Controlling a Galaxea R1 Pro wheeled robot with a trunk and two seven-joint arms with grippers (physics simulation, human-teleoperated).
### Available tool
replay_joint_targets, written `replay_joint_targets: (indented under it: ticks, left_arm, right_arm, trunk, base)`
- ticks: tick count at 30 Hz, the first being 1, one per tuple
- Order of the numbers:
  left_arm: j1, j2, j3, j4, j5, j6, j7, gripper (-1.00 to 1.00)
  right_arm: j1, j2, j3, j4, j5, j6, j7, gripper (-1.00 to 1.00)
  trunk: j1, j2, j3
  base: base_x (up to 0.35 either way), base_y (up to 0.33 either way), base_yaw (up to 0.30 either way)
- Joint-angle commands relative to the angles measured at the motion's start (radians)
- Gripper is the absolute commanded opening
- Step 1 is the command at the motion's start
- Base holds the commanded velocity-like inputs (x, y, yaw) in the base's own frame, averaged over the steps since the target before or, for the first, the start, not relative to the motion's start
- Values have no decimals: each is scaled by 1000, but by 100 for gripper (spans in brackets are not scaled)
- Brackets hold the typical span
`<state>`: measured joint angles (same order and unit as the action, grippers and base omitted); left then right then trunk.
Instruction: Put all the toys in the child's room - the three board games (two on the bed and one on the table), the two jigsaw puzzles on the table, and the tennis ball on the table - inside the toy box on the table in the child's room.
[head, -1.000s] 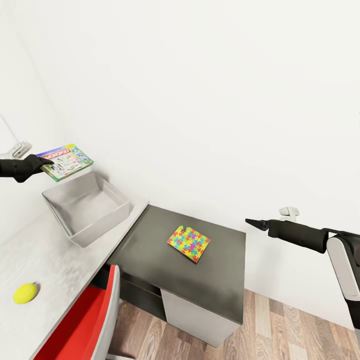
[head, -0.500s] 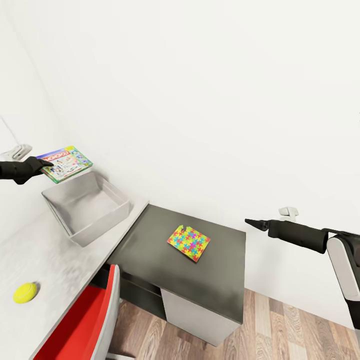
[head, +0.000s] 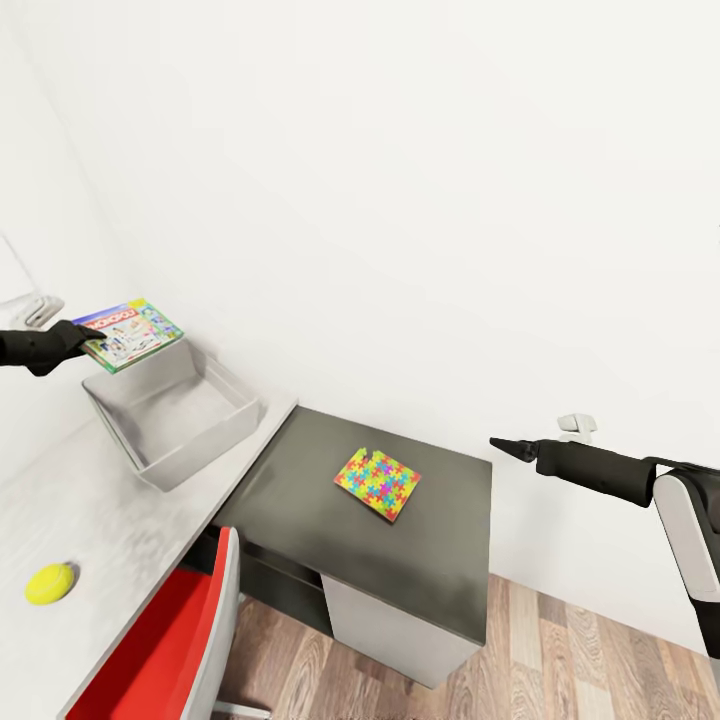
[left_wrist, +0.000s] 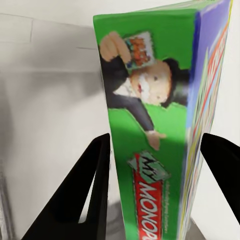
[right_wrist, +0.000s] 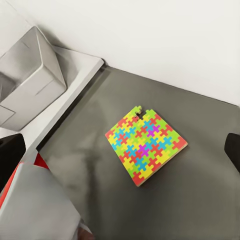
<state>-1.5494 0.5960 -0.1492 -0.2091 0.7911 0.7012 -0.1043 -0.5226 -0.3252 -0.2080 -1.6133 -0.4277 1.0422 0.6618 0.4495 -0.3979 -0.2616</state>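
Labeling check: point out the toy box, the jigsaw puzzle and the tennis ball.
toy box (head: 128, 432): head view, near wall.
jigsaw puzzle (head: 378, 486): head view, centre of slab.
tennis ball (head: 49, 583): head view, middle of ball.

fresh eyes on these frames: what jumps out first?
The left gripper holds a green Monopoly board game in the air over the far corner of the grey toy box, which looks empty. A bright jigsaw puzzle lies alone on the dark lower wing of the table, and a tennis ball sits on the light top near a red chair.
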Motion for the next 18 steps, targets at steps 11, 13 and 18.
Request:
replay_joint_targets:
  ticks: [11,13,18]
  left_arm:
    - [4,0,-7,19,4,-13,-6,-100]
    - [5,0,-7,21,5,-14,-6,-100]
    - [8,-2,-7,22,8,-15,-7,-100]
  right_arm:
    - [-2,-1,-1,0,4,5,7,100]
    - [-2,-1,-1,0,4,5,7,100]
    - [-2,-1,-1,0,4,5,7,100]
  trunk:
    - [1,-2,-19]
    - [1,-2,-22]
    - [1,-2,-30]
  base:
    - [0,0,4]
    - [0,0,33]
    - [0,0,46]
